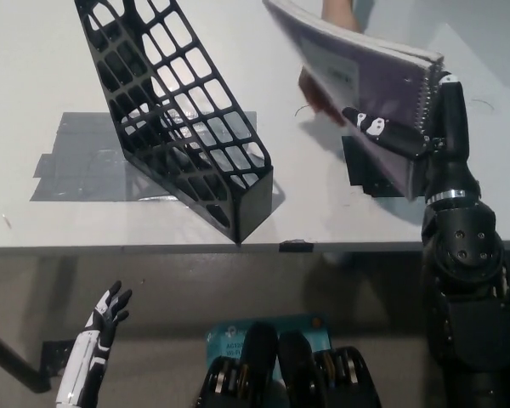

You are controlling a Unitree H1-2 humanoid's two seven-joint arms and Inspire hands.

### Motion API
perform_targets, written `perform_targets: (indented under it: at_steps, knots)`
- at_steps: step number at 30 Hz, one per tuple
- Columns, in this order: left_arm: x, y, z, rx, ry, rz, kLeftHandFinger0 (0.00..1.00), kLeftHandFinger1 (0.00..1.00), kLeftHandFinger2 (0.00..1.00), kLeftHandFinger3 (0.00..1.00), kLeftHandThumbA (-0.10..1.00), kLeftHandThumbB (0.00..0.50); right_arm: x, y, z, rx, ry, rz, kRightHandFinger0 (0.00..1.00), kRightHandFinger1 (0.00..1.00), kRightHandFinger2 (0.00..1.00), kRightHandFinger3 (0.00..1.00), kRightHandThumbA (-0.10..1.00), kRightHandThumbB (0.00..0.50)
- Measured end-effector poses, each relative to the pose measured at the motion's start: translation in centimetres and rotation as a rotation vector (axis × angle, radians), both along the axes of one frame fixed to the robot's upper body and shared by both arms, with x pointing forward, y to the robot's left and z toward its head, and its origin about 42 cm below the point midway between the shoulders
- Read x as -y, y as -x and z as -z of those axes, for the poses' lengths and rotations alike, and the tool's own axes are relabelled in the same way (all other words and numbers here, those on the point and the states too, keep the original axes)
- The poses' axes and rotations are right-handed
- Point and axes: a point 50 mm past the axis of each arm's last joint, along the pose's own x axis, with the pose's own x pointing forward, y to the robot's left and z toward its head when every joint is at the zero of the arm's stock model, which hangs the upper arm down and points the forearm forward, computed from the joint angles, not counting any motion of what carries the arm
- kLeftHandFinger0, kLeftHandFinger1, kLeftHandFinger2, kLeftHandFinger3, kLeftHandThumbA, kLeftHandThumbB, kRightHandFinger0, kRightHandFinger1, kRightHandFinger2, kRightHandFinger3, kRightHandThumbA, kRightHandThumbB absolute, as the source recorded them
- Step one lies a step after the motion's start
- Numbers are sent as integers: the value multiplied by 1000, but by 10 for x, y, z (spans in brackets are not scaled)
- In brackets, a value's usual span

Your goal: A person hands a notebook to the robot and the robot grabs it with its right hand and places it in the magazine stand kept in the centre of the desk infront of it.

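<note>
In the head view we see our right hand (408, 136) closed on the notebook (357, 64), with a black finger laid across the purple cover and the rest of the hand behind the spiral edge. We hold it by the spiral side, probably because that was the edge offered to us and the stiff binding gives a firmer hold than loose pages. The notebook is lifted above the right part of the desk (34, 68), tilted with its far corner toward the middle, well clear of the surface. A person's hand (313, 89) shows just under and behind the notebook at its left side; we cannot tell whether it is touching the cover, so we judge the handover is at its end but perhaps not fully released.

The magazine stand (178, 119) is a black open-grid holder leaning on the middle of the desk, to the left of the notebook and well apart from it. It sits on a grey taped patch (76, 161), which likely marks its spot. Its open top faces up and away, so the notebook will have to go in edge first from above.

Our left hand (106, 314) rests low at the left, below the desk edge, fingers spread and holding nothing; it has no part in this step. Below the notebook a dark squarish shape (374, 170) lies on the desk.
</note>
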Motion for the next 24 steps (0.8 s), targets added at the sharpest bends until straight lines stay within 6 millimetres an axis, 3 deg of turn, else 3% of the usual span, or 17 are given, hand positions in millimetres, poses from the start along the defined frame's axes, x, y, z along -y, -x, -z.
perform_targets:
  at_steps: [6,8,11,14,24]
  knots:
    - [0,-1,0,1,0,1,944,961,910,1000,1000,500,-1,2,-2,-3,-44,-3,0,0,259,254,1000,9]
    - [0,-1,0,1,0,1,954,958,905,1000,1000,500,0,3,-4,3,-61,-3,0,0,149,117,898,3]
    - [-1,-1,-1,2,-2,1,947,950,896,1000,1000,500,3,8,-15,44,-127,-1,0,0,27,4,867,12]
    - [-1,-3,-1,2,-2,1,900,938,886,1000,1000,500,7,13,-28,78,-187,-4,0,0,0,0,822,3]
    - [-1,-3,0,-2,-3,1,869,912,881,1000,1000,500,0,38,-87,223,-389,-56,0,0,0,0,868,0]
